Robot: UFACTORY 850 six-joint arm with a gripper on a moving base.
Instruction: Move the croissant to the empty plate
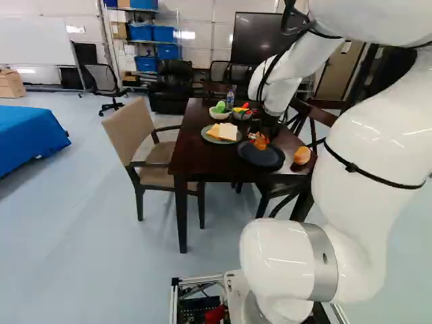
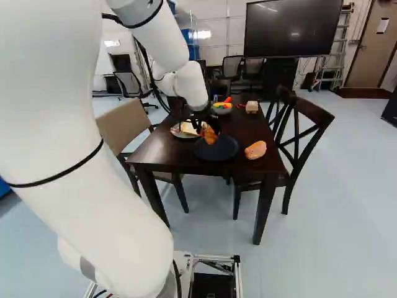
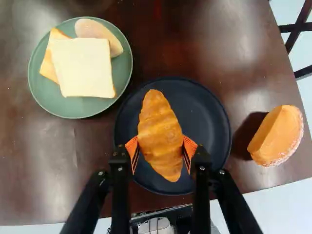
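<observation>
The gripper (image 2: 205,124) is over the dark plate in the right base view. Seen from the wrist, the gripper (image 3: 161,146) is shut on the golden-brown croissant (image 3: 160,134), an orange pad pressing each side. Beneath the croissant lies the dark round plate (image 3: 207,114), which bears nothing else. Whether the croissant touches the plate I cannot tell. In the left base view the croissant (image 1: 259,142) shows above the far part of the dark plate (image 1: 261,156).
A green plate (image 3: 73,108) with bread slices stands beside the dark plate. An orange-crusted bread piece (image 3: 276,135) lies on its other side. Farther back on the table (image 2: 248,115) are bowls and a bottle. Chairs (image 2: 304,133) flank the table.
</observation>
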